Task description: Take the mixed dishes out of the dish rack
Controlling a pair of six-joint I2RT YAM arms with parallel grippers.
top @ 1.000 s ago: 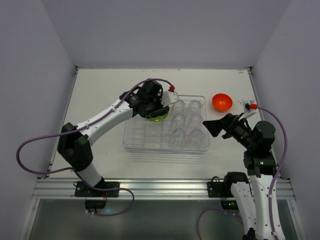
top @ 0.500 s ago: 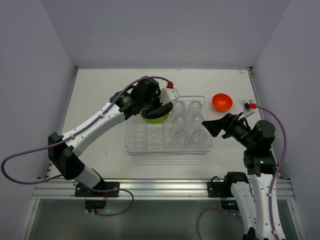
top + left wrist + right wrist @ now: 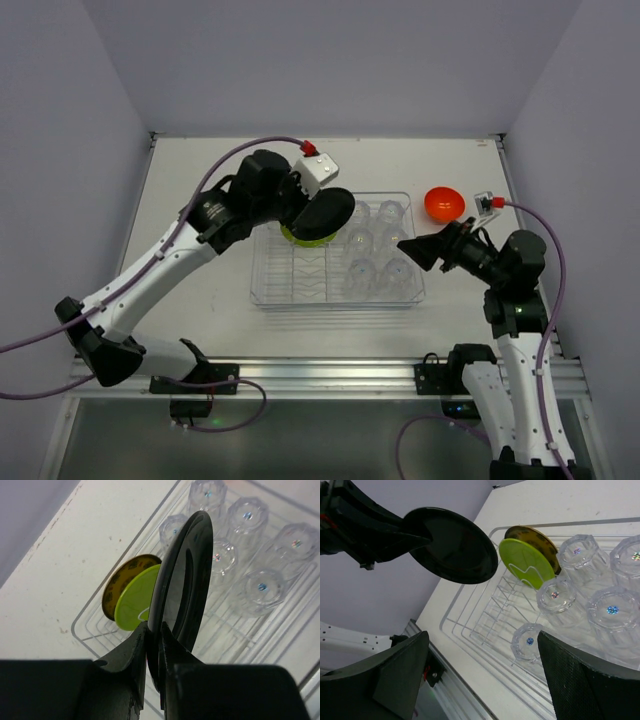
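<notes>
Top external showed the bowl (image 3: pixel 444 203) out on the surface (image 3: pixel 200 170), right of the rack (image 3: pixel 268 290). My left pincer (image 3: pixel 151 630) gripped a black plate (image 3: pixel 322 212) by its rim, raised above the rack. A green plate (image 3: pixel 527 562), a yellow plate (image 3: pixel 532 535) and six cups (image 3: pixel 390 270) sat inside, not yet unloaded. My right pincer (image 3: pixel 418 250) gaped empty by the cups

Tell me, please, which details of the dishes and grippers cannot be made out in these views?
- Top view: the black plate hides where the left gripper pinches it, plus most of the green plate.
- Top view: the yellow plate is lost behind the green one.
- Left wrist view: the black plate, edge-on, blocks parts of the glass cups.
- Both wrist views: the orange bowl lies outside the frame.
</notes>
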